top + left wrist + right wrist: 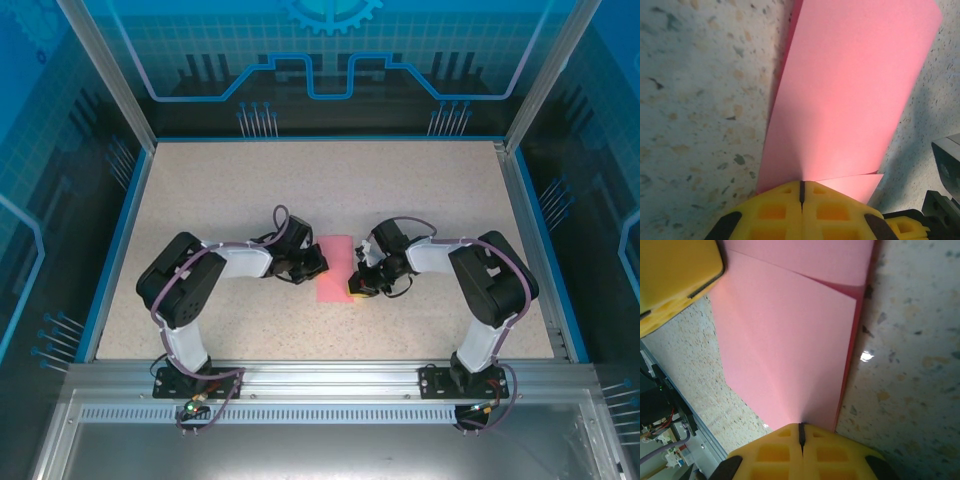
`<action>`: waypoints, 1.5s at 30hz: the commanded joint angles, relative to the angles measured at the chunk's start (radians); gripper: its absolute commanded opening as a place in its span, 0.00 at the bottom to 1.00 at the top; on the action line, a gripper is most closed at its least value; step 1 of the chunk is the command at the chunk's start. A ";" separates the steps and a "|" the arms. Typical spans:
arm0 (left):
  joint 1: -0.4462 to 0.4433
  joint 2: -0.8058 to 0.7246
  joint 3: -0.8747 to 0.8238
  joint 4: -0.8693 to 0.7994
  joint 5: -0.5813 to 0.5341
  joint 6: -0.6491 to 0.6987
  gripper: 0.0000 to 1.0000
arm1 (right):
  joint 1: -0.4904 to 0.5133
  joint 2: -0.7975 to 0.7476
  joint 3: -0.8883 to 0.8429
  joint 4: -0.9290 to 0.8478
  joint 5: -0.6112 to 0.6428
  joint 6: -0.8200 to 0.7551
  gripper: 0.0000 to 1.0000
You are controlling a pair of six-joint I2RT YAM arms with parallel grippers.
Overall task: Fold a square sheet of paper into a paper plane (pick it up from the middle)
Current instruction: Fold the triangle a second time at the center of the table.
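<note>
Counter (300, 190): speckled, both arms reaching in over it. The square sheet of paper (334, 268) lies mid-counter between the arms, doubled over into a tall pink rectangle. Two layers show, and the top flap's corner stops short of the layer beneath. Judgement: you are in the centre-fold step, and it comes out well only if the edges meet before the crease is pressed. Draw the top layer across until its corner sits on the corner below. Move both arms together so the thin paper does not buckle, then flatten along the fold. Left claw (801, 187): closed tight, pressing on top of the sheet near its left side. Right claw (801, 430): likewise closed, pressing down on the sheet by its near right corner.
</note>
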 commanded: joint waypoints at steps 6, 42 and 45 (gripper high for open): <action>0.059 -0.007 -0.060 -0.023 -0.072 0.063 0.00 | 0.001 0.024 -0.036 -0.086 0.056 -0.014 0.05; -0.150 0.004 -0.081 0.170 0.014 -0.073 0.00 | 0.002 0.040 -0.028 -0.075 0.056 -0.001 0.05; -0.147 0.009 -0.099 0.172 0.001 -0.059 0.00 | 0.003 0.039 -0.030 -0.074 0.056 0.000 0.05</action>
